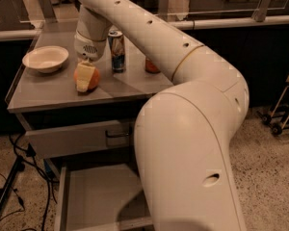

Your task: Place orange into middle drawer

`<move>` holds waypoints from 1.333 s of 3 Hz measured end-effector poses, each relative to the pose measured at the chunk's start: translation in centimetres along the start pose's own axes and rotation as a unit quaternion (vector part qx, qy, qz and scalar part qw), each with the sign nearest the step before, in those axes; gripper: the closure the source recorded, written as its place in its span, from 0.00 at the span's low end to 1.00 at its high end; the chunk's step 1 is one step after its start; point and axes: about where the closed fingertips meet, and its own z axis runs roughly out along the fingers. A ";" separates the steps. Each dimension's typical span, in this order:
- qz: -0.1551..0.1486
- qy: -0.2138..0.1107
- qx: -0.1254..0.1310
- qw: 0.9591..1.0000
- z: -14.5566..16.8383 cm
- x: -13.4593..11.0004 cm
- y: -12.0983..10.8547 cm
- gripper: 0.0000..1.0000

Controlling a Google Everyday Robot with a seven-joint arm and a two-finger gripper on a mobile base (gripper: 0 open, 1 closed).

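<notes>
The orange [93, 79] sits on the grey countertop [48, 93], near its front edge. My gripper [84, 77] points down from the wrist and is right at the orange, covering its left side. The orange rests on the counter, not lifted. The middle drawer [94, 196] is pulled open below the counter, showing a bare grey floor and low side walls. My arm's large white body hides the drawer's right part.
A white bowl [45, 58] stands at the counter's left. A tall drink can [117, 50] stands just behind the orange, and a red can [151, 66] is partly hidden by my arm. A shut drawer front with a dark handle [117, 134] is above the open drawer. Cables [9, 177] lie on the floor at left.
</notes>
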 end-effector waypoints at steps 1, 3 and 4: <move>0.000 0.000 0.000 1.000 0.0 0.0 0.0 0.73; 0.004 -0.008 0.006 1.000 -0.2 0.0 0.2 1.00; 0.028 -0.036 0.040 0.998 -3.1 0.5 2.1 1.00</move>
